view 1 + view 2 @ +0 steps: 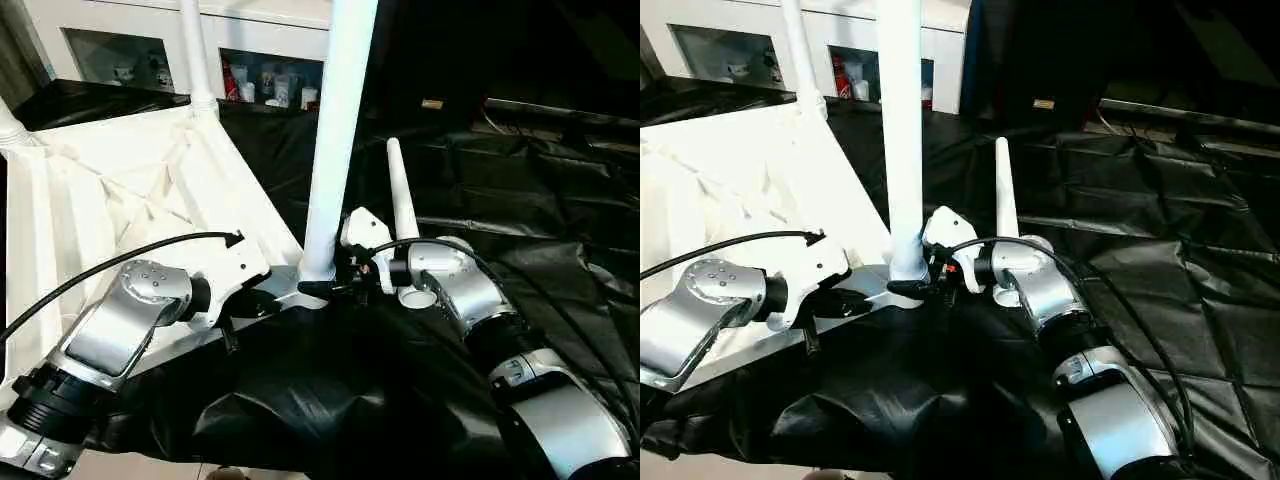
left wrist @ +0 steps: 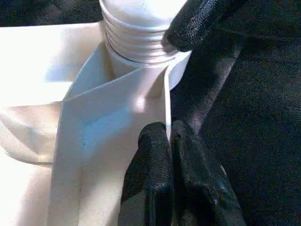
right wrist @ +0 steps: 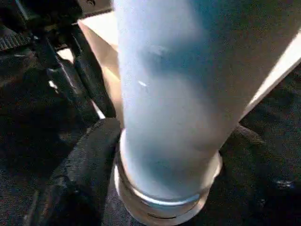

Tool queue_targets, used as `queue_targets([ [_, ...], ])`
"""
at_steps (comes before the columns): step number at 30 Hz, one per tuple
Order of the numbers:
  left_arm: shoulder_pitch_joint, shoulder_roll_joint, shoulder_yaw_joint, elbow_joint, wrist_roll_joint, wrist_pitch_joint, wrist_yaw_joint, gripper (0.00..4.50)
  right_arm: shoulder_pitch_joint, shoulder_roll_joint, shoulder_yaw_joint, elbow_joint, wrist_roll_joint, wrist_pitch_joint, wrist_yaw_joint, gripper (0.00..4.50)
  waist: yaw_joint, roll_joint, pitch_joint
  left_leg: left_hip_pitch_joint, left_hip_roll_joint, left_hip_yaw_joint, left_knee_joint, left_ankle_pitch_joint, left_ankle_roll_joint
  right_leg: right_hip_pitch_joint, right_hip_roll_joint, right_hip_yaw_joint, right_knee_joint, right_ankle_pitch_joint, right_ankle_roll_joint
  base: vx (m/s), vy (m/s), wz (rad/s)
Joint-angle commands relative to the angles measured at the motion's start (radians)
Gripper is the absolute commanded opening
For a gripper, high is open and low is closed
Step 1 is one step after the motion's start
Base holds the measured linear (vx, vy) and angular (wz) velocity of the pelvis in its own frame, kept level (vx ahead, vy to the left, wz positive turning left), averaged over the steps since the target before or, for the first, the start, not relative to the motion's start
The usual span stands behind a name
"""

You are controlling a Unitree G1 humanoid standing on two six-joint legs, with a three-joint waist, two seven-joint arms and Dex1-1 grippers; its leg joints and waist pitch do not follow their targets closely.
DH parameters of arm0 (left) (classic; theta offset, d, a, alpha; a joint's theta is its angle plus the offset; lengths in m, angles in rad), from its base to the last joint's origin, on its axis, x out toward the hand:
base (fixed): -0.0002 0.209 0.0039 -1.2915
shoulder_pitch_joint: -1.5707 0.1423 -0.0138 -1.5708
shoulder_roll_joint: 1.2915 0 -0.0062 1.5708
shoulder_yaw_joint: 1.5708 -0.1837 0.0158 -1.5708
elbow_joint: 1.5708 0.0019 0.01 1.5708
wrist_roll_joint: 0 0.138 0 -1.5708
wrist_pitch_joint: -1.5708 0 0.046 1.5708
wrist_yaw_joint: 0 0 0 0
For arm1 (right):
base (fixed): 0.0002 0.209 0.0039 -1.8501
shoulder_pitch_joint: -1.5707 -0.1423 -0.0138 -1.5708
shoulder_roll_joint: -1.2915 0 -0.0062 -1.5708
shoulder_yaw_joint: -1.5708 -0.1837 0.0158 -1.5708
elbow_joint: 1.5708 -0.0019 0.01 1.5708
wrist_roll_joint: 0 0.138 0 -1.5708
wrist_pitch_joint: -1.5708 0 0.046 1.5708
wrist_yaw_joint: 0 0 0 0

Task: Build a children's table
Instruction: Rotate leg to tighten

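Upturned table top (image 1: 110, 190), left of frame, lies on the black cloth (image 1: 560, 200). Left gripper (image 2: 169, 141) pinches its rim; right gripper (image 1: 335, 287) clasps the leg (image 1: 335, 130) at centre. Step: screwing; next, likely turning it home squarely.

Right end effector (image 1: 923, 284) around leg (image 1: 902, 140)

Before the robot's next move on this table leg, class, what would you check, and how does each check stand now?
1. Left gripper pinches the tabletop rim: ok.
2. Right gripper grips the near leg at its base: ok.
3. Near leg upright in its corner socket: ok.
4. Leg fully screwed in: not ok, threads showing.
5. Two far legs seated tight: cannot tell.
6. Spare leg reachable beside the right arm: ok.
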Motion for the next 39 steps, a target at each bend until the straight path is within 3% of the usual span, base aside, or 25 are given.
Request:
queue_targets([
  [1, -0.001, -0.003, -0.024, -0.025, -0.011, -0.022, -0.034, 0.00, -0.014, -0.001, 0.005, 0.013, -0.004, -0.013, 0.007, 2.95, -0.004, 0.018, -0.066, -0.002, 0.010, 0.012, -0.061, -0.065, 0.049, 0.078, -0.060, 0.043, -0.053, -0.010, -0.266, 0.000, 0.000, 0.00],
  [12, 0.002, -0.001, -0.022, -0.021, -0.011, -0.022, -0.033, 0.00, -0.008, 0.005, 0.007, 0.041, -0.008, -0.030, 0.004, 2.72, -0.004, 0.018, -0.067, -0.003, 0.010, 0.011, -0.060, -0.058, 0.050, 0.080, -0.060, 0.044, -0.052, -0.006, -0.263, 0.000, 0.000, 0.00],
  [14, -0.003, -0.019, -0.009, -0.009, -0.015, -0.014, -0.010, 0.00, 0.003, 0.021, -0.023, 0.060, 0.016, 0.015, -0.030, 2.72, -0.005, 0.018, -0.067, -0.003, 0.009, 0.011, -0.060, -0.056, 0.051, 0.079, -0.060, 0.044, -0.052, -0.004, -0.265, 0.000, 0.000, 0.00],
  [17, -0.025, -0.063, 0.014, 0.031, -0.004, 0.005, 0.058, 0.00, 0.012, 0.042, -0.058, 0.095, 0.029, 0.050, -0.112, 2.72, -0.007, 0.019, -0.064, -0.004, 0.010, 0.010, -0.063, -0.089, 0.034, 0.079, -0.061, 0.044, -0.059, -0.064, -0.256, 0.000, 0.000, 0.00],
  [22, -0.101, -0.176, 0.055, 0.142, 0.025, 0.045, 0.216, 0.00, 0.013, 0.119, -0.146, 0.192, 0.067, 0.142, -0.358, 2.72, -0.008, 0.019, -0.058, 0.003, 0.009, 0.008, -0.071, -0.174, -0.005, 0.074, -0.065, 0.045, -0.080, -0.245, -0.201, 0.000, 0.000, 0.00],
  [24, -0.126, -0.219, 0.064, 0.183, 0.043, 0.055, 0.283, 0.00, 0.007, 0.143, -0.152, 0.230, 0.054, 0.139, -0.448, 2.71, -0.010, 0.019, -0.055, 0.006, 0.010, 0.005, -0.075, -0.210, -0.016, 0.068, -0.064, 0.043, -0.087, -0.309, -0.177, 0.000, 0.000, 0.00],
  [25, -0.145, -0.256, 0.073, 0.214, 0.054, 0.069, 0.337, 0.00, 0.000, 0.166, -0.152, 0.257, 0.046, 0.137, -0.502, 2.71, -0.013, 0.032, -0.056, 0.005, 0.009, 0.005, -0.074, -0.214, -0.022, 0.067, -0.065, 0.044, -0.087, -0.315, -0.179, 0.000, 0.000, 0.00],
  [26, -0.145, -0.256, 0.073, 0.214, 0.054, 0.069, 0.337, 0.00, 0.000, 0.166, -0.152, 0.257, 0.046, 0.137, -0.502, 2.70, -0.013, 0.024, -0.053, 0.007, 0.008, 0.004, -0.076, -0.246, -0.023, 0.066, -0.064, 0.042, -0.095, -0.354, -0.163, 0.000, 0.000, 0.00],
  [27, -0.167, -0.319, 0.083, 0.254, 0.068, 0.090, 0.413, 0.00, -0.019, 0.212, -0.165, 0.306, 0.044, 0.148, -0.615, 2.70, -0.012, 0.032, -0.053, 0.008, 0.007, 0.001, -0.077, -0.262, -0.023, 0.065, -0.066, 0.042, -0.094, -0.374, -0.155, 0.000, 0.000, 0.00],
  [30, -0.179, -0.398, 0.091, 0.268, 0.063, 0.119, 0.472, 0.00, -0.056, 0.275, -0.198, 0.359, 0.064, 0.162, -0.738, 2.70, -0.016, 0.025, -0.052, 0.011, 0.004, -0.002, -0.079, -0.291, -0.028, 0.065, -0.066, 0.040, -0.101, -0.429, -0.131, 0.000, 0.000, 0.00],
  [31, -0.179, -0.400, 0.090, 0.267, 0.063, 0.120, 0.473, 0.00, -0.058, 0.278, -0.200, 0.361, 0.064, 0.162, -0.741, 2.70, -0.015, 0.028, -0.056, 0.011, 0.005, -0.004, -0.079, -0.284, -0.026, 0.064, -0.068, 0.041, -0.100, -0.416, -0.126, 0.000, 0.000, 0.00],
  [35, -0.177, -0.416, 0.088, 0.273, 0.070, 0.127, 0.490, 0.00, -0.087, 0.312, -0.215, 0.379, 0.056, 0.163, -0.768, 2.70, -0.017, 0.024, -0.058, 0.007, 0.005, -0.002, -0.079, -0.258, -0.011, 0.065, -0.063, 0.041, -0.092, -0.329, -0.145, 0.000, 0.000, 0.00],
  [39, -0.174, -0.406, 0.096, 0.269, 0.068, 0.132, 0.489, 0.00, -0.099, 0.319, -0.213, 0.392, 0.054, 0.157, -0.754, 2.70, -0.020, 0.026, -0.055, 0.005, 0.006, -0.002, -0.082, -0.271, -0.008, 0.065, -0.064, 0.040, -0.093, -0.334, -0.151, 0.000, 0.000, 0.00],
])
